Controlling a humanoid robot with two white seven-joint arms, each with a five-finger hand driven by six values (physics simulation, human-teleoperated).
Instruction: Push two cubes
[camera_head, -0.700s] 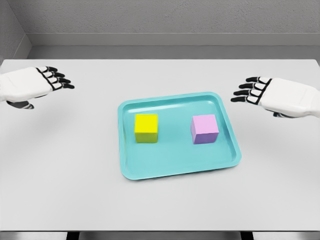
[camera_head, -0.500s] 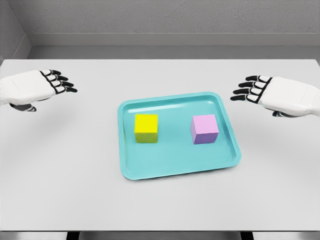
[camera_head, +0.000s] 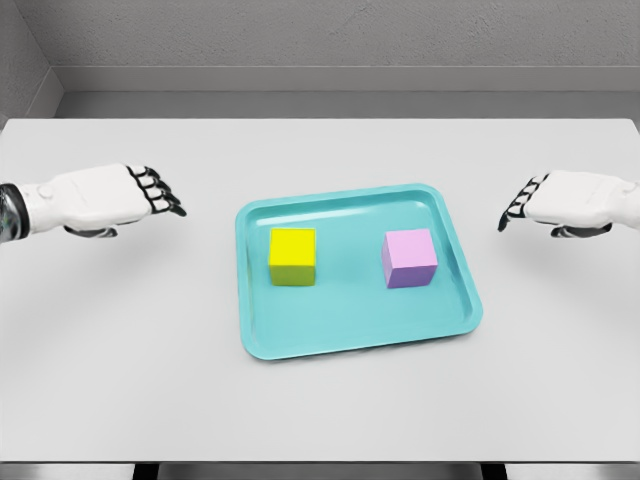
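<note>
Both white five-finger hands have shifted: left hand (camera_head: 110, 197) inward toward the teal plastic tray (camera_head: 350, 335), right hand (camera_head: 570, 203) lower. Fingers bent, holding nothing. Yellow cube (camera_head: 292, 256) and lilac cube (camera_head: 408, 258) sit apart inside the tray, untouched, on the grey table (camera_head: 120, 350).

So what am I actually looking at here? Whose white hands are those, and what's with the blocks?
This is a simulated humanoid robot, seen through a camera on its own head, looking down at a white table. The left hand and right hand are its own five-fingered hands, hovering at either side with fingers relaxed, holding nothing. Between them lies a teal tray carrying a yellow cube and a purple cube, set apart from each other. The robot is meant to push both cubes; neither hand touches one yet.
</note>
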